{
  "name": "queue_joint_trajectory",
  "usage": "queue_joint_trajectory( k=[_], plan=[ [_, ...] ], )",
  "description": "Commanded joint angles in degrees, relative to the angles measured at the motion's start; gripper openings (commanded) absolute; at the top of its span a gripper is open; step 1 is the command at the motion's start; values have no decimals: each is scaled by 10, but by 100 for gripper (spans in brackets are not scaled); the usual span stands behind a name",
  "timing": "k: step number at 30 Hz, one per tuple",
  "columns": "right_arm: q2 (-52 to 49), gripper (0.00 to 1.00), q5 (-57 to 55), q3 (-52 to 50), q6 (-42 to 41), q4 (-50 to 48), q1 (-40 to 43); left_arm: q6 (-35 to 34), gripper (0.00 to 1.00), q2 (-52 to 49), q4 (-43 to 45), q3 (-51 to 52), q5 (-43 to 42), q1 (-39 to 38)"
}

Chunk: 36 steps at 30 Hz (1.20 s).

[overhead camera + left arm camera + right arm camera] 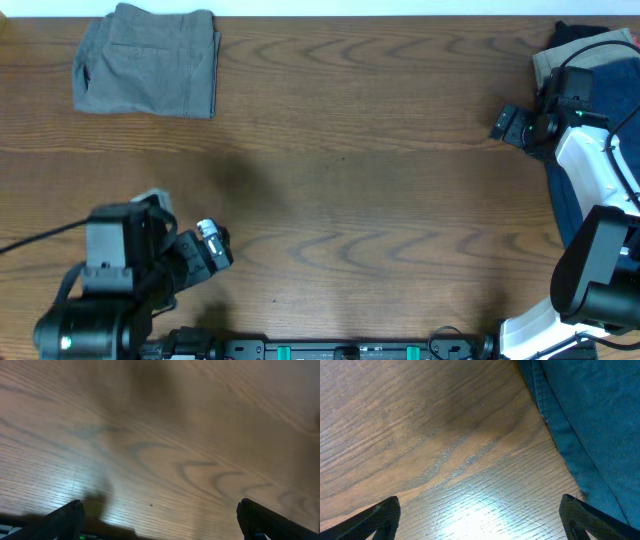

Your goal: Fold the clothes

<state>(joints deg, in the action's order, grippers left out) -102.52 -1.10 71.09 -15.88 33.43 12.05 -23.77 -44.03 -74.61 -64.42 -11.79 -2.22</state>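
Note:
The grey shorts (148, 60) lie folded at the far left of the wooden table. A navy-blue garment (570, 200) lies at the right edge under my right arm, with a tan garment (620, 60) behind it; the navy cloth also shows in the right wrist view (590, 420). My left gripper (215, 243) is open and empty over bare wood near the front left; its fingertips frame the left wrist view (160, 520). My right gripper (508, 124) is open and empty just left of the navy garment; in the right wrist view (480, 517) it hovers over wood.
The wooden table (350, 170) spreads between the two arms. The arm bases and a black rail (330, 350) sit along the front edge. A dark item (580, 35) lies at the far right corner by the tan cloth.

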Motion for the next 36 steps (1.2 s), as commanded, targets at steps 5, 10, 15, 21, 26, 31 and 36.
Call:
queue_joint_trajectory(
  k=[5,10,15,21,26,31,36],
  plan=[
    [-5,99,-5,5,5,0,3,-1,98,13,6,3,10,-3],
    [-5,99,-5,5,5,0,3,74,98,13,74,31,9,-3],
    [-5,99,-5,5,5,0,3,141,98,31,201,115,9,-18],
    [-5,99,-5,5,5,0,3,163,98,123,417,308,9,-22],
    [-5,99,-5,5,5,0,3,176,98,221,577,451,9,-19],
    [-5,99,-5,5,5,0,3,178,98,307,691,555,8,4],
    [-5,99,-5,5,5,0,3,183,98,358,756,623,7,14]
  ],
)
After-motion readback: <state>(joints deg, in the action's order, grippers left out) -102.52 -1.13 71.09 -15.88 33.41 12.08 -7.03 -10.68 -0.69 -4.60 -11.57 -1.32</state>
